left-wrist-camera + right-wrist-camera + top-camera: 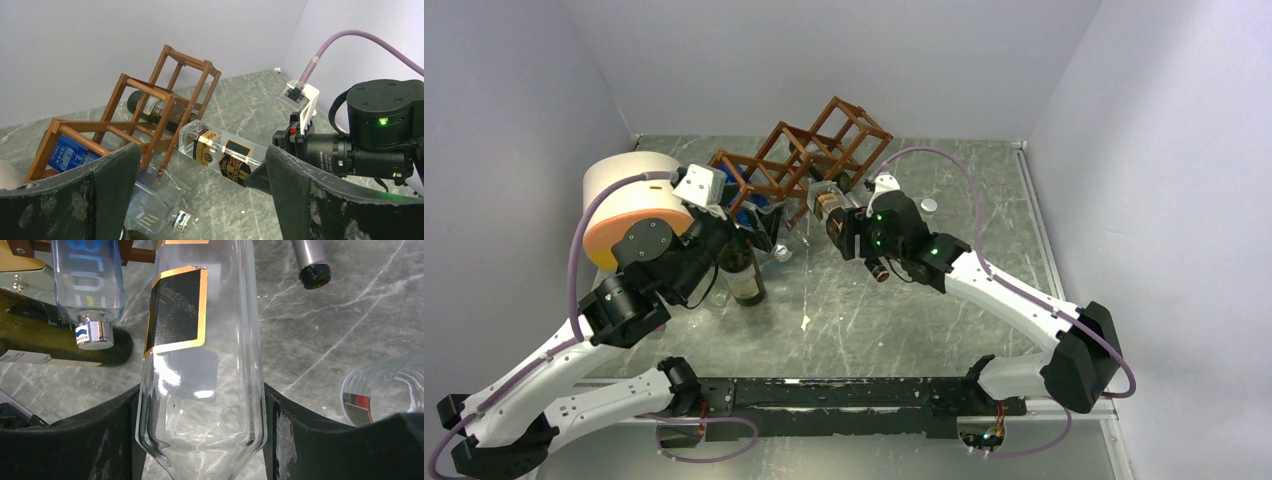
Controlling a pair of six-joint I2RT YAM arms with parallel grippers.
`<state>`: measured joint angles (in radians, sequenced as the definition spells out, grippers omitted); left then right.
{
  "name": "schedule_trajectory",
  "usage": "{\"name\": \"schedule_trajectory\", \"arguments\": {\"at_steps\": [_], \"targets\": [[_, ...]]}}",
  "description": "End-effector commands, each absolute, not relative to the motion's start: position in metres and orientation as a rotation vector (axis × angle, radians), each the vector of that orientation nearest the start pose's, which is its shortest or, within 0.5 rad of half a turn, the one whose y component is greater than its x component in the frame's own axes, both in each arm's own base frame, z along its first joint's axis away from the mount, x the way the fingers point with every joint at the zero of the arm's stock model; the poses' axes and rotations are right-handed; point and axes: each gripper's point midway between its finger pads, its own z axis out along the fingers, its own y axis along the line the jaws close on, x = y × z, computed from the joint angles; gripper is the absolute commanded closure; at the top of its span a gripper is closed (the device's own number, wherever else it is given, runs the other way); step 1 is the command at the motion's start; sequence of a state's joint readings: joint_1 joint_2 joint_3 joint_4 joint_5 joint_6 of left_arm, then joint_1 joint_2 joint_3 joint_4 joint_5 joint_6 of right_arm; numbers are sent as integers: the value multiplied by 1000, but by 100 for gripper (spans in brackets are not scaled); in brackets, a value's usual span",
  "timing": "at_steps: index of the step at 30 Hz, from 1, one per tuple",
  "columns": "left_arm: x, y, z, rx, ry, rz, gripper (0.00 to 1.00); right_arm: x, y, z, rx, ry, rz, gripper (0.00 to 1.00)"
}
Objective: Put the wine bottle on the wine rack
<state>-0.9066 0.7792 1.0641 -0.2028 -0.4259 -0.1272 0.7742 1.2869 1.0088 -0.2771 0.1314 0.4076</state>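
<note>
Wine bottle [200,365] of clear, flat-sided glass with black labels edged in gold lies lengthwise in the right gripper [200,430]. The gripper's black, scuffed fingers [320,440] press both sides just above the shoulder. The bottle's square base meets the lower front of the wine rack [145,86]; whether it has entered a cell cannot be told. The rack, a reddish-brown lattice of slim wooden bars in stepped square cells, stands at the back of the marbled grey table [874,320]. It holds a dark green bottle [150,107] and a blue-labelled bottle [70,155]. The right arm reaches forward and inward, wrist low. The left gripper [202,150] gapes wide, grasping nothing, with its arm folded above a dark bottle [742,272] beside a cream-and-orange cylinder [629,205].
</note>
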Motion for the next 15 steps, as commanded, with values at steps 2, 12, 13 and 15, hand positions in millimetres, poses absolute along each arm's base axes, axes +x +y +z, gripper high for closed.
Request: {"name": "schedule_trajectory", "arguments": {"at_steps": [2,12,13,15], "targets": [[234,-178,409,209,1471,-486,1,313,296,262,-225,1886,682,100],[238,-173,412,168,1479,-471,1,331,309,253,-236,1871,660,100],[238,-172,413,164,1483,-464,1,333,310,255,-239,1863,659,100],[239,-171,417,154,1480,-458,1,335,311,256,-233,1850,659,100]]}}
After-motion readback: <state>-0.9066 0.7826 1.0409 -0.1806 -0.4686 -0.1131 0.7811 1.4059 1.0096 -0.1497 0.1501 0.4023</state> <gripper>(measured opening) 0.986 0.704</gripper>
